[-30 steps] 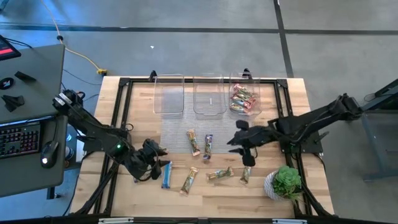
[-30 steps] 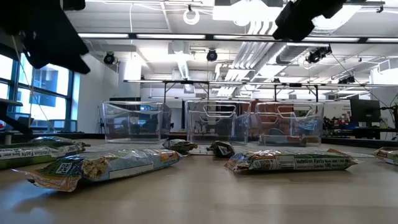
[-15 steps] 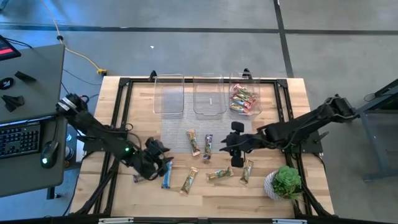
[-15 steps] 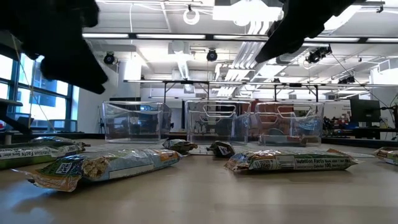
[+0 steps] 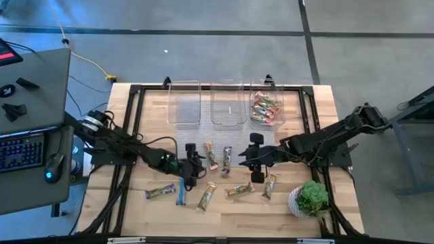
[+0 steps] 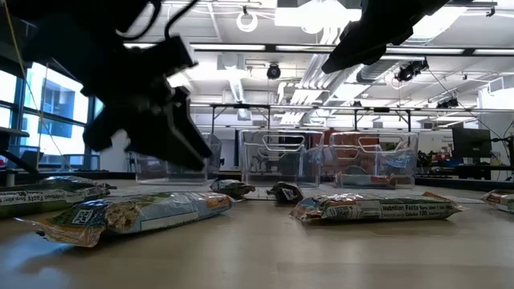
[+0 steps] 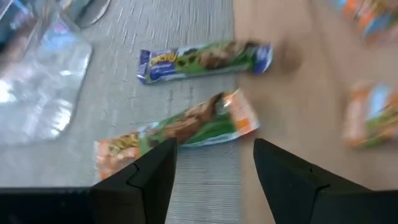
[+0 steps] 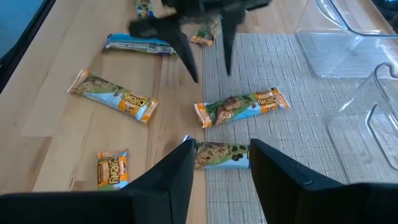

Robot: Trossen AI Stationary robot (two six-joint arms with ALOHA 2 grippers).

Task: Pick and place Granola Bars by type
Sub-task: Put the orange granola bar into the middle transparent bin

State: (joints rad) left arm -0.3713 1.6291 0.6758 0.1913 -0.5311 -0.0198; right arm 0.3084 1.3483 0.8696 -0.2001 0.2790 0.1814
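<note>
A wooden table [image 5: 298, 207] carries three clear bins [image 5: 228, 103] and scattered granola bars. Both grippers hang empty: the left gripper [image 5: 198, 165], fingers spread, beside a green-orange bar [image 5: 211, 155]; the right gripper [image 5: 248, 160], part-open, near a purple-ended bar [image 5: 227, 160]. Descent and closing appear to be needed next.

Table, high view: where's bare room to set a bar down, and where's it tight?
Free: wood between the left bin and the table's left edge; also the left bin and middle bin are empty. Crowded: the mat and front strip, with loose bars between the left gripper and right gripper. The plant fills the front right corner.
</note>
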